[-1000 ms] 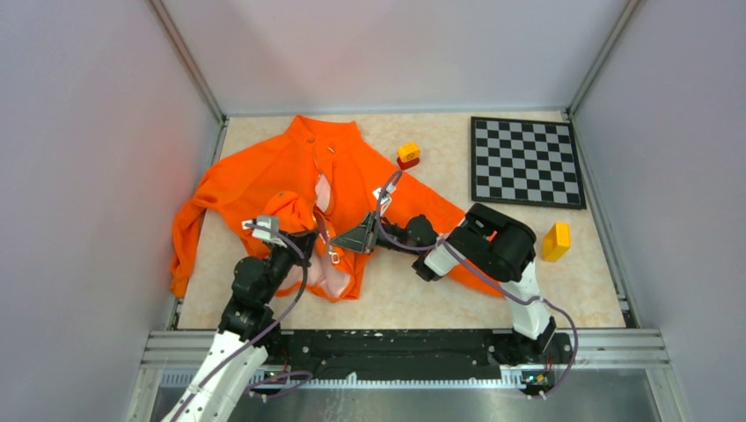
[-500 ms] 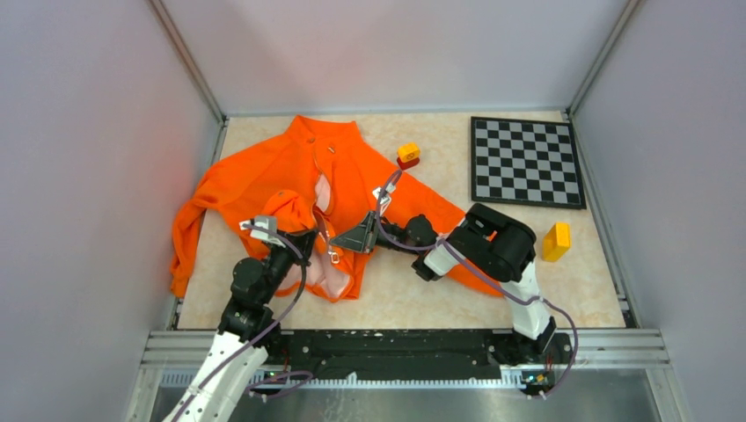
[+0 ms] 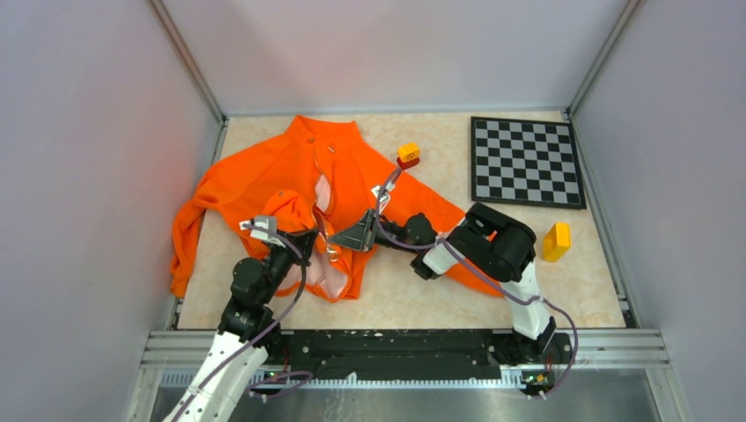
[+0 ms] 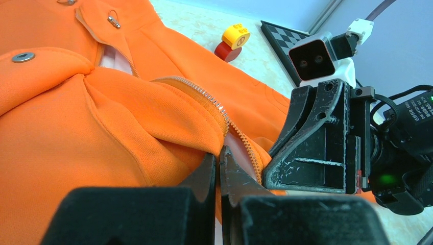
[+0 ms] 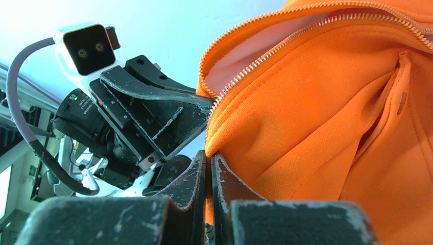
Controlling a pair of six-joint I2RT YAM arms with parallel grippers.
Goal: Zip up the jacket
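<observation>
The large bright orange fabric jacket (image 3: 255,176), spread left of the black-and-white checkered board (image 3: 526,162), is pinched at both open zipper edges by narrow-clamped left gripper (image 4: 218,166) and right gripper (image 5: 208,162).

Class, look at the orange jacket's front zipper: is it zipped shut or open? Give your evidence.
Open. On the jacket, the two rows of zipper teeth lie apart, with pale lining showing between the front edges.
</observation>
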